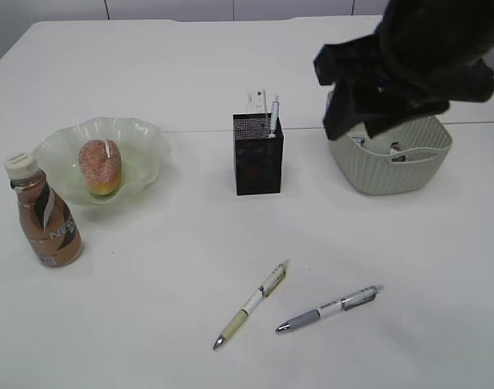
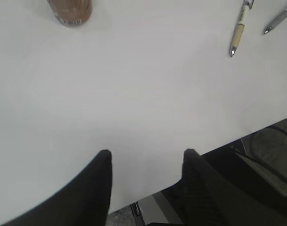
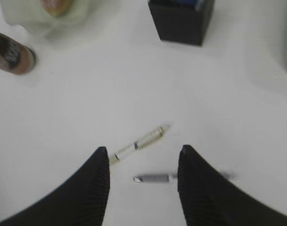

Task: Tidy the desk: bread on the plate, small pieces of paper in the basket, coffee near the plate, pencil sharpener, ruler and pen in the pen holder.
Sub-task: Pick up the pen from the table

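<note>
Bread [image 1: 99, 166] lies on the pale glass plate [image 1: 145, 134], and the brown coffee bottle [image 1: 44, 215] stands at the plate's front left. The black pen holder [image 1: 259, 166] holds a white ruler [image 1: 256, 100] and a pen [image 1: 274, 112]. A cream pen [image 1: 251, 305] and a grey pen [image 1: 329, 309] lie on the table in front. My right arm [image 1: 417, 57] hangs over the basket [image 1: 390, 166], where paper bits [image 1: 395, 151] show. My right gripper [image 3: 144, 155] is open and empty, high above both pens [image 3: 138, 144]. My left gripper [image 2: 147, 153] is open over bare table. The pencil sharpener is out of view.
The left wrist view shows the table's front edge [image 2: 218, 143] just past my left fingertips, with the floor beyond it. The coffee bottle [image 2: 70, 12] and the two pens [image 2: 241, 28] lie far ahead of that gripper.
</note>
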{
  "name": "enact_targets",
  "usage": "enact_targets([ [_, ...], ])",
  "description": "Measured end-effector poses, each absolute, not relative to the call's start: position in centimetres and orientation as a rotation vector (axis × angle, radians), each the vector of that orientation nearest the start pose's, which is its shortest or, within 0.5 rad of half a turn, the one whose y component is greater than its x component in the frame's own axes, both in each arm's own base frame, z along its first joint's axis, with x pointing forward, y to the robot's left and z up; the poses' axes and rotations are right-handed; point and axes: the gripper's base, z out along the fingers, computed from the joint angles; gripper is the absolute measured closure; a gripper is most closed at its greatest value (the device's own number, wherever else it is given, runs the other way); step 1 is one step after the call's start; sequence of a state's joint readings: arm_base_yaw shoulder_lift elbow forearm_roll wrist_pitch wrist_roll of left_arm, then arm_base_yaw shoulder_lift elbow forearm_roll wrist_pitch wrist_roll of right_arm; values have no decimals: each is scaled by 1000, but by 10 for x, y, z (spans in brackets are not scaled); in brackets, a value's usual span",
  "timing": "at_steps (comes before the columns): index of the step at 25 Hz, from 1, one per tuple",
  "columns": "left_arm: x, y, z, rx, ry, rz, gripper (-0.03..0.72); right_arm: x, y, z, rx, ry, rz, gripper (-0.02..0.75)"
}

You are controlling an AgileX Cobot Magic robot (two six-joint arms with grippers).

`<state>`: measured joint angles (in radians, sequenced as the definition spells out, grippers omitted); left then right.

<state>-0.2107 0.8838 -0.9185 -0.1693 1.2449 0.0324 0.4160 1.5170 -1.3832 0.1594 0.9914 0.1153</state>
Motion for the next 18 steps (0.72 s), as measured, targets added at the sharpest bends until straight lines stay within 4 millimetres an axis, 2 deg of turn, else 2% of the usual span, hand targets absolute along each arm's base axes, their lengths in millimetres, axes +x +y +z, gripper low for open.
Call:
enact_targets([
  [4, 144, -46, 349, 321, 2665, -284, 334, 275, 125, 335, -291, 2807, 201, 342],
  [11, 176, -60, 346, 381, 2723, -352, 334, 276, 112, 336, -220, 2801, 10, 342],
  [14, 187, -75, 339, 485, 2758, -368, 334, 276, 104, 341, -201, 2762, -82, 342],
  [18, 195, -109, 330, 690, 2782, -390, 334, 266, 98, 357, -195, 2707, -87, 342],
])
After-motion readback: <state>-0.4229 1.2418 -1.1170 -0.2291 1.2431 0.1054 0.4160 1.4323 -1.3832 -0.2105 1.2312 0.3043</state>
